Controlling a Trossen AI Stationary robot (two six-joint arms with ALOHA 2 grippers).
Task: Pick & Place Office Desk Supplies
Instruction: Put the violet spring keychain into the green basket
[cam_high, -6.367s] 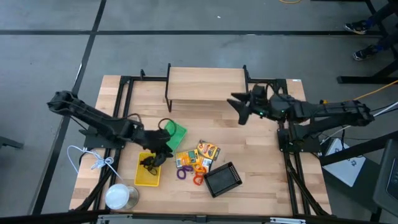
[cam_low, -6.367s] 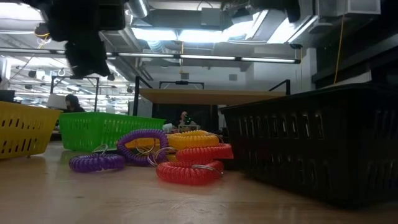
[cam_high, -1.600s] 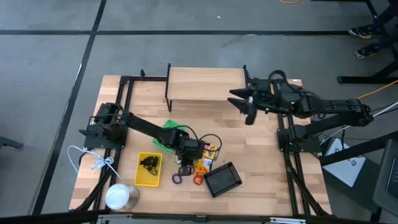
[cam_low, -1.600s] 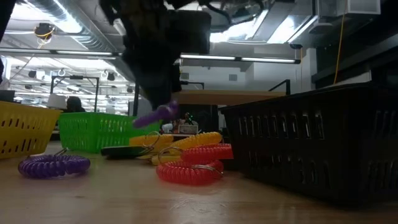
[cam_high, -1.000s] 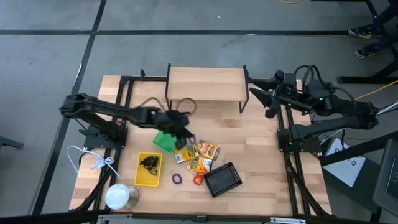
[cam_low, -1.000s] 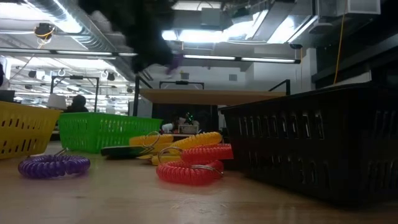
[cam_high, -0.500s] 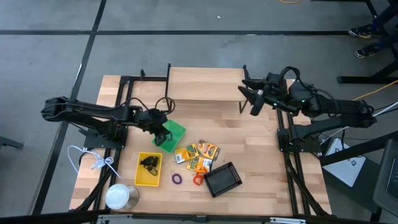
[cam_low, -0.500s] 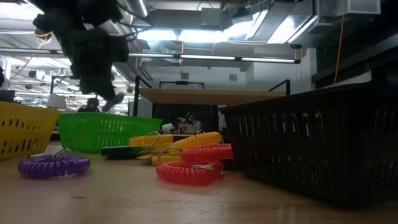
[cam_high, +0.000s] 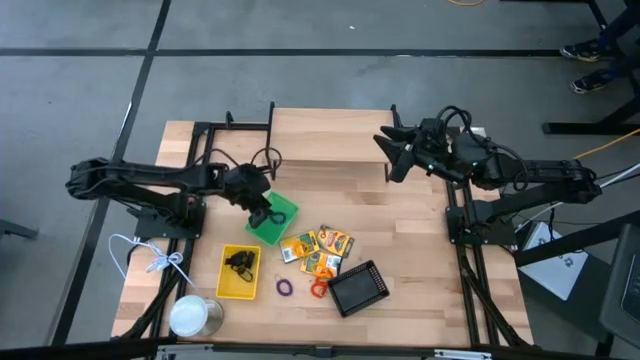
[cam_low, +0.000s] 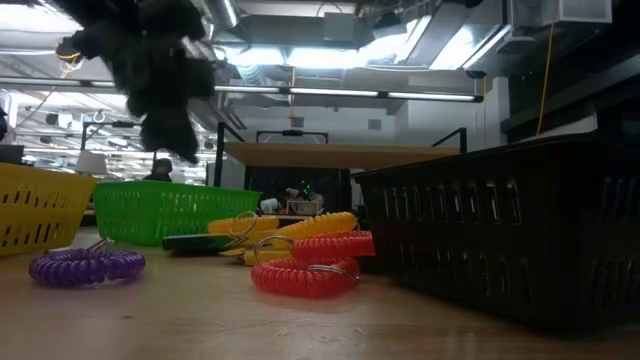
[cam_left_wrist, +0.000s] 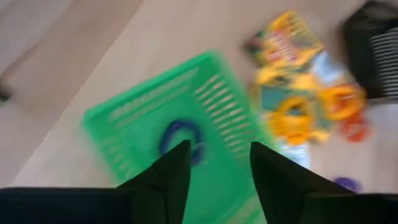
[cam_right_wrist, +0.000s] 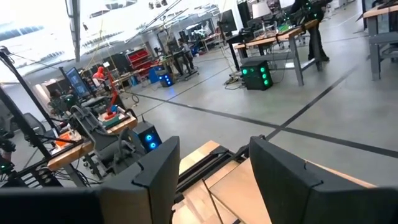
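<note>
Fingers of the left gripper (cam_left_wrist: 214, 168) stand apart with nothing between them, hovering above the green tray (cam_high: 272, 219); in the left wrist view a purple loop (cam_left_wrist: 181, 140) lies flat on the tray floor just beyond the fingertips, apart from them. That loop looks delivered.

What is left lies on the far side of the green tray from the left arm's base: the printed boxes (cam_high: 322, 246) just beside the tray, a second purple loop (cam_high: 284, 288) on their near-edge side, toward the yellow tray, and an orange loop (cam_high: 318, 289) near the black tray (cam_high: 358, 288). The yellow tray (cam_high: 238, 272), holding black clips (cam_high: 238, 262), sits beside the green tray on the side of the table's near edge.

My judgement: the left gripper is much the nearer to these, since the right gripper (cam_high: 394, 158), jaws parted and empty, waits well away from the green tray by the raised shelf (cam_high: 330, 133). The loops are rings lying flat, with no long axis to match.
</note>
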